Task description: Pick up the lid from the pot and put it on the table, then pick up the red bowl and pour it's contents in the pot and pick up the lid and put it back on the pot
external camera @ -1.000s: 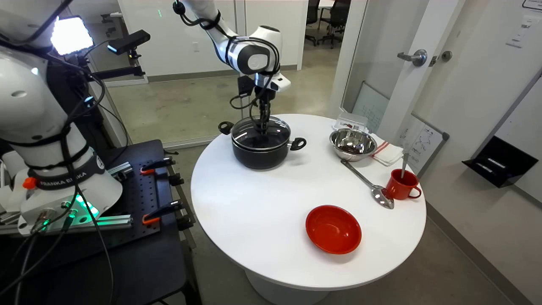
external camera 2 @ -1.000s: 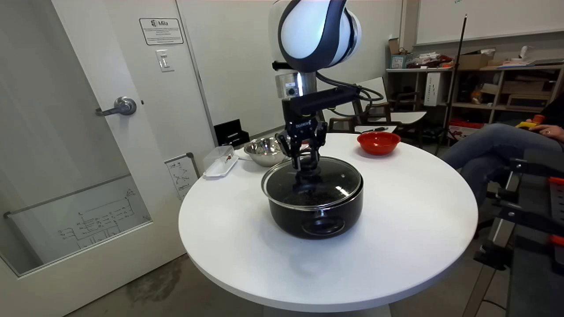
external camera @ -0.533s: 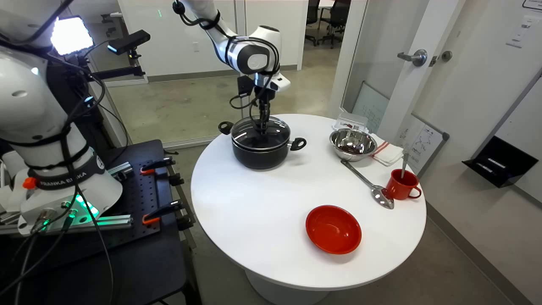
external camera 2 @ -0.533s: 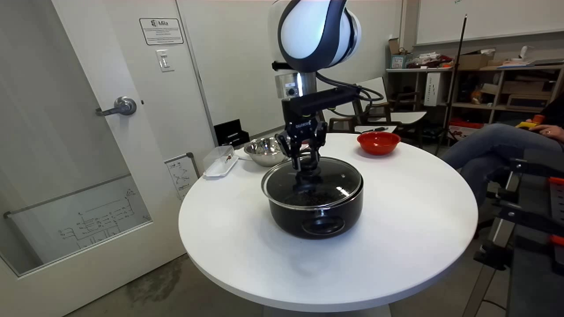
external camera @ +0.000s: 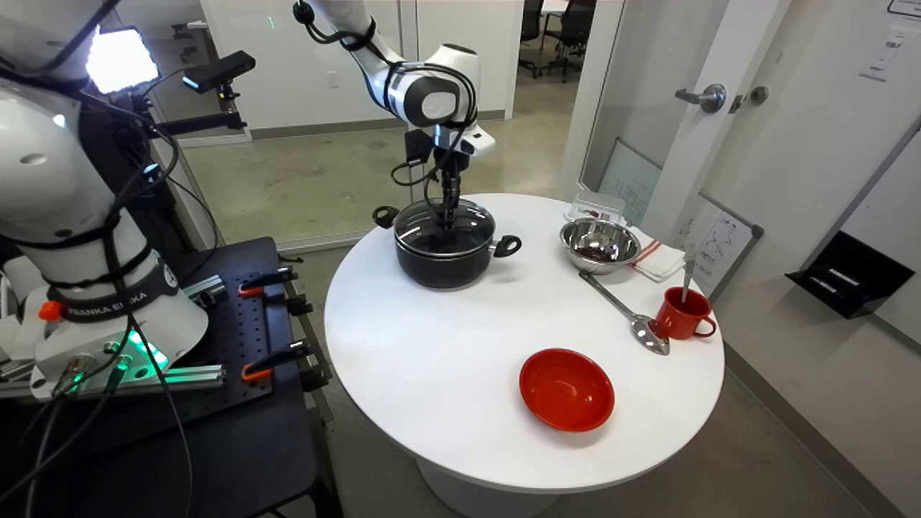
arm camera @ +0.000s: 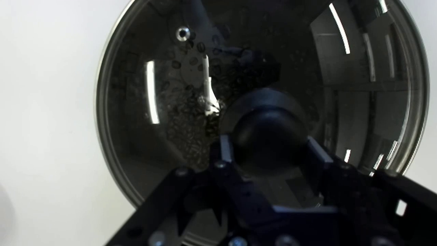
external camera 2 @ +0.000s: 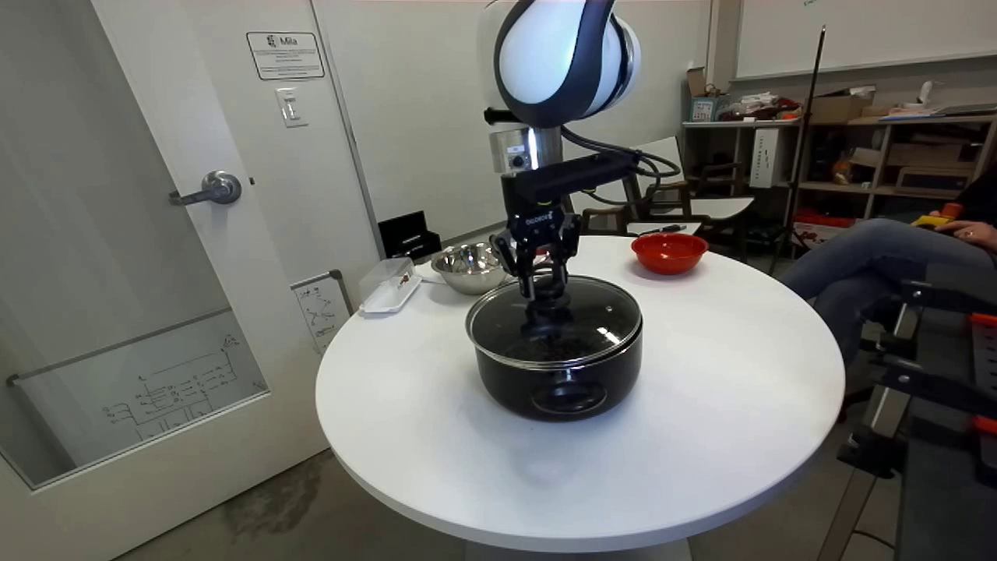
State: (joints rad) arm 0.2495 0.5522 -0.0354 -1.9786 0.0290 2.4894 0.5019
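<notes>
Pinching the rounded knob [arm camera: 271,131], the pincer [external camera 2: 545,290] holds the metal-rimmed glass lid [external camera 2: 588,323] on the black pot [external camera: 442,271].

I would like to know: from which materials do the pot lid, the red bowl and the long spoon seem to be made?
Pot lid: likely glass, see-through with bright reflections in the wrist view; its rim shines like metal. Red bowl: smooth, with glossy highlights; plastic, glazed ceramic or enamel, I cannot tell. Long spoon: polished metal, probably steel, from its silvery shine.
</notes>
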